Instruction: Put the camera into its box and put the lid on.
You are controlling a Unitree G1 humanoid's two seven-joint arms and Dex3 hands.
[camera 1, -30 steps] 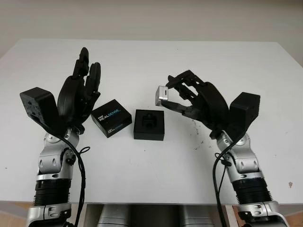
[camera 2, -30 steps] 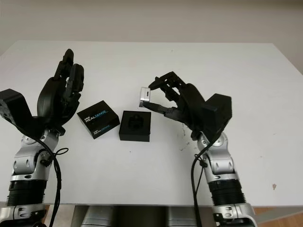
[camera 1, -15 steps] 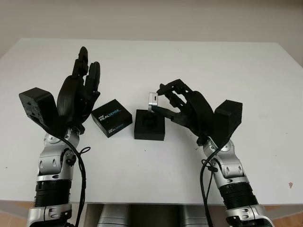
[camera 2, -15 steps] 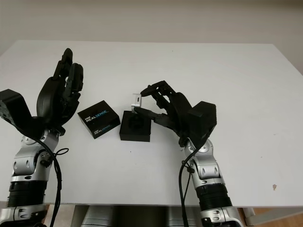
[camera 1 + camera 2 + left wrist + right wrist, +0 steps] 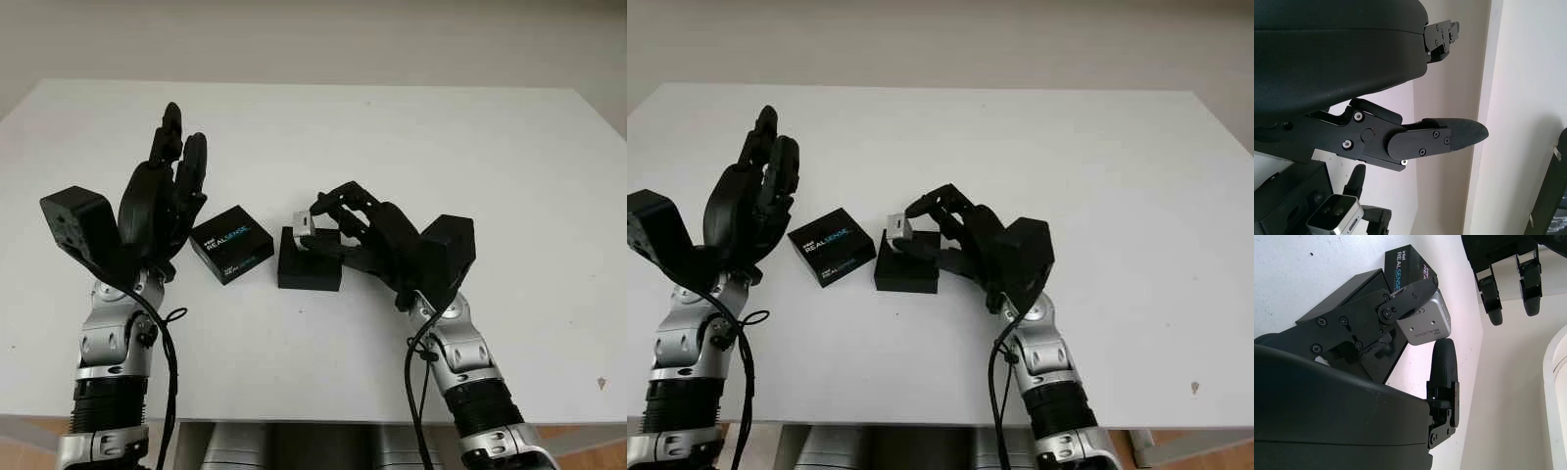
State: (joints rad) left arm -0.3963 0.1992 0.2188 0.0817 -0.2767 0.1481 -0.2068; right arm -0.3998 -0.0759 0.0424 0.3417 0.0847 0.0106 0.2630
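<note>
My right hand (image 5: 323,220) is shut on the small silver camera (image 5: 303,227) and holds it just above the left part of the open black box (image 5: 310,269) at the table's middle. The right wrist view has the silver camera (image 5: 1426,319) pinched between black fingers (image 5: 1405,299). The black lid marked REALSENSE (image 5: 231,243) lies flat on the table just left of the box. My left hand (image 5: 167,186) is open, raised upright above the table to the left of the lid.
The white table (image 5: 441,137) stretches wide behind and to the right of both hands. A few small dark specks (image 5: 600,383) mark it near the front right edge.
My right hand has carried the camera down and to the left, from above the box's right rear corner to low over the box. The left hand has stayed put.
</note>
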